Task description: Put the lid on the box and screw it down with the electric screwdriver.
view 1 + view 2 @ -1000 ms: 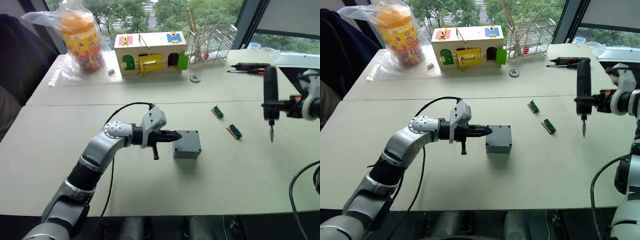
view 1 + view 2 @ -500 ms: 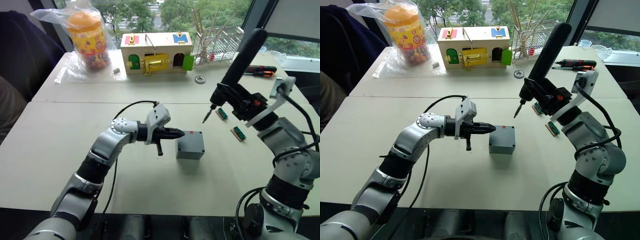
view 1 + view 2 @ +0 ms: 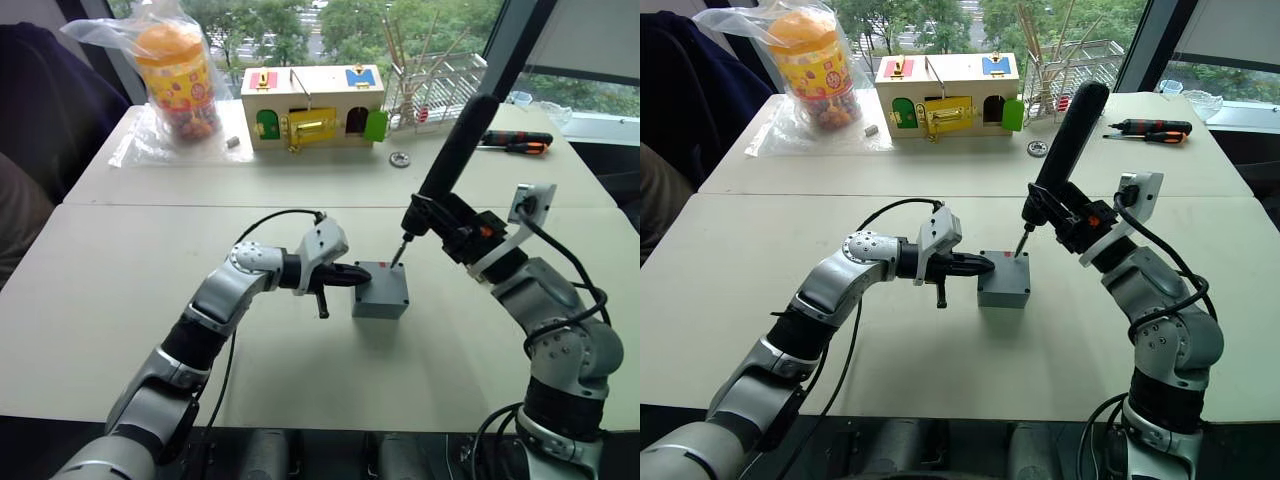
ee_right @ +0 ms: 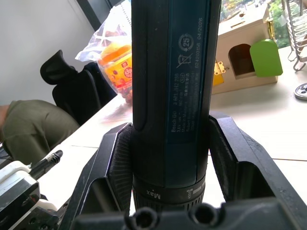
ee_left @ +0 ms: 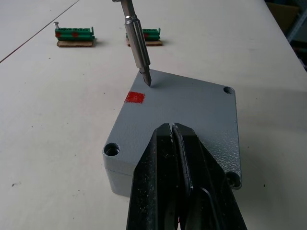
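The grey box [image 3: 379, 304] stands mid-table with the lid [image 5: 192, 105] lying flat on top, a red mark near one corner. My left gripper [image 5: 171, 127] is shut, its black fingers [image 3: 345, 274] resting on the lid's edge from the left. In my right gripper [image 4: 170, 158], shut around its body, the dark blue electric screwdriver [image 3: 460, 150] leans down from the right. Its metal bit [image 5: 136, 36] touches the lid at the corner beside the red mark.
At the table's far side stand a wooden box with coloured doors [image 3: 312, 105], an orange jar in a plastic bag [image 3: 178, 70], a wire rack [image 3: 440, 80] and hand screwdrivers [image 3: 515, 140]. Two green connector strips [image 5: 74, 34] lie beyond the box. A person sits at the left [image 4: 29, 129].
My right arm swung in from the right and moved the screwdriver until its bit met the lid's corner. The left gripper stayed at the box. The camera shifted.
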Controlling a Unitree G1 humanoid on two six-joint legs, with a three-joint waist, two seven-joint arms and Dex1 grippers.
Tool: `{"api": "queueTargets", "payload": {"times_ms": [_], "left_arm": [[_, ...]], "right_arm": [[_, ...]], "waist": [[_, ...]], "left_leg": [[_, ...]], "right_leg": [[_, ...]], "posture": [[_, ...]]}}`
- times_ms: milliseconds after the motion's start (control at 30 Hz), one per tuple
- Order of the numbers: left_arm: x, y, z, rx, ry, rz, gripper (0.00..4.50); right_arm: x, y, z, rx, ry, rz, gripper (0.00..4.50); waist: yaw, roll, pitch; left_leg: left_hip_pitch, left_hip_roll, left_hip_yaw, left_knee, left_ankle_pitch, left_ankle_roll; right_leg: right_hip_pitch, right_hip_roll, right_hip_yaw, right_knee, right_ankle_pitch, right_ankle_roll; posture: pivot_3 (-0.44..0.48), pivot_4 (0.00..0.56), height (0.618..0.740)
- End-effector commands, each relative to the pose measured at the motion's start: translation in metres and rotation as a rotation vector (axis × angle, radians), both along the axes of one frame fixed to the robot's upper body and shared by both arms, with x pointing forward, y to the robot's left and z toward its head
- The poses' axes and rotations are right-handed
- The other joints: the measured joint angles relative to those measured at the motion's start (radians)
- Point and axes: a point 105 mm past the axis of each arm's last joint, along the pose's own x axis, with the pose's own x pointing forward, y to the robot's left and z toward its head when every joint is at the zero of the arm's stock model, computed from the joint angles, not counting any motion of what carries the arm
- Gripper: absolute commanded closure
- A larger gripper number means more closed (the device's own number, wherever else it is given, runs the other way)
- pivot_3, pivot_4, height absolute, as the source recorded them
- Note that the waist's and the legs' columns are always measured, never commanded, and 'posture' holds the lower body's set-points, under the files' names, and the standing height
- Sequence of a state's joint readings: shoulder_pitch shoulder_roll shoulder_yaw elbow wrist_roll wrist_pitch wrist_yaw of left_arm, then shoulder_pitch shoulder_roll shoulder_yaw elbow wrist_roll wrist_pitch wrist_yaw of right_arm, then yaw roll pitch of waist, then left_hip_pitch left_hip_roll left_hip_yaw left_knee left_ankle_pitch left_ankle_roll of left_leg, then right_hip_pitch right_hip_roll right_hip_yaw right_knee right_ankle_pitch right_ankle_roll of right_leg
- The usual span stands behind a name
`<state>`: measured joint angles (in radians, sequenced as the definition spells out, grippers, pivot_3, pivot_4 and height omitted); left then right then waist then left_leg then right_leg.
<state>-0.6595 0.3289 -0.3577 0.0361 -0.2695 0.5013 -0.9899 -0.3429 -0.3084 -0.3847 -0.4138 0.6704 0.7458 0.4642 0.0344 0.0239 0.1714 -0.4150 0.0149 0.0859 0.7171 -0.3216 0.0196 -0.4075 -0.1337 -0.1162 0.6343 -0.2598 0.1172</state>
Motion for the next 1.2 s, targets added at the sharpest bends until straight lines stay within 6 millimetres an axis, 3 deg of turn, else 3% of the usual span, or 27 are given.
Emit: {"api": "queueTargets", "payload": {"times_ms": [33, 733, 1067, 1200], "left_arm": [[-0.003, -0.002, 0.000, 0.004, -0.010, -0.014, 4.50], [-0.004, -0.007, 0.001, 0.003, -0.015, -0.029, 4.50], [-0.004, -0.004, -0.005, 0.018, -0.004, -0.017, 4.50], [-0.003, -0.002, -0.017, 0.078, -0.014, -0.008, 4.50]], "right_arm": [[-0.005, -0.003, 0.017, -0.008, -0.086, -0.011, 2.65], [-0.002, -0.015, 0.010, -0.027, -0.073, -0.050, 2.65], [-0.015, 0.019, -0.014, -0.218, -0.055, 0.092, 2.65], [-0.022, 0.029, -0.036, -0.313, -0.019, 0.140, 2.65]], "waist": [[0.000, 0.000, 0.000], [0.002, 0.000, 0.000], [0.001, -0.001, -0.001], [0.001, -0.005, -0.003]], "left_leg": [[0.000, 0.000, 0.000, 0.000, 0.000, 0.000], [0.000, 0.000, 0.000, 0.000, 0.000, 0.000], [0.002, 0.000, 0.000, 0.000, 0.000, 0.001], [0.005, 0.001, 0.000, -0.001, -0.001, 0.002]], "right_leg": [[0.000, 0.000, 0.000, 0.000, 0.000, 0.000], [0.000, 0.000, 0.000, 0.000, 0.000, 0.000], [0.001, 0.000, 0.001, 0.000, 0.000, 0.000], [0.005, 0.000, 0.001, -0.001, 0.000, 0.000]], "posture": [[0.000, 0.150, 0.708], [0.000, 0.150, 0.708], [0.000, 0.150, 0.708], [0.000, 0.150, 0.708]]}}
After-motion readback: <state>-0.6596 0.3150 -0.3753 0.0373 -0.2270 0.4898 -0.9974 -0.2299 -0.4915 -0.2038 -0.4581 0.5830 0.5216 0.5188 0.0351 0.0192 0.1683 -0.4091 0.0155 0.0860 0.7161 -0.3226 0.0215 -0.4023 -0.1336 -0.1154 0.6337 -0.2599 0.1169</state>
